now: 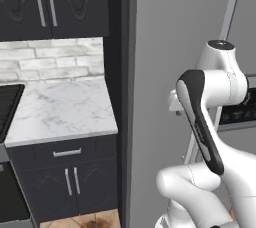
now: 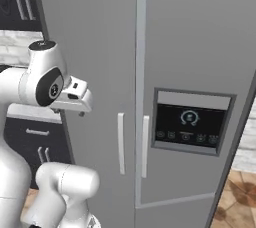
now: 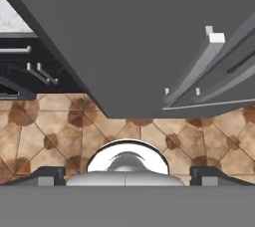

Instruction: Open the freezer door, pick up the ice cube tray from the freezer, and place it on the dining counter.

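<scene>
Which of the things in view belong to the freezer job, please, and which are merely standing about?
Job:
- freezer, both doors closed
- freezer door with bar handle
- gripper, fingers apart, aimed at the floor

Bystanders:
- marble worktop
- dark cabinets
- display panel
- tiled floor

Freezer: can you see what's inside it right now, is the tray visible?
No. The freezer door is shut, flush beside the other door, its handle untouched. Shelves, drawer and any tray inside are covered by the grey panel. The gripper hangs in front of it.
</scene>
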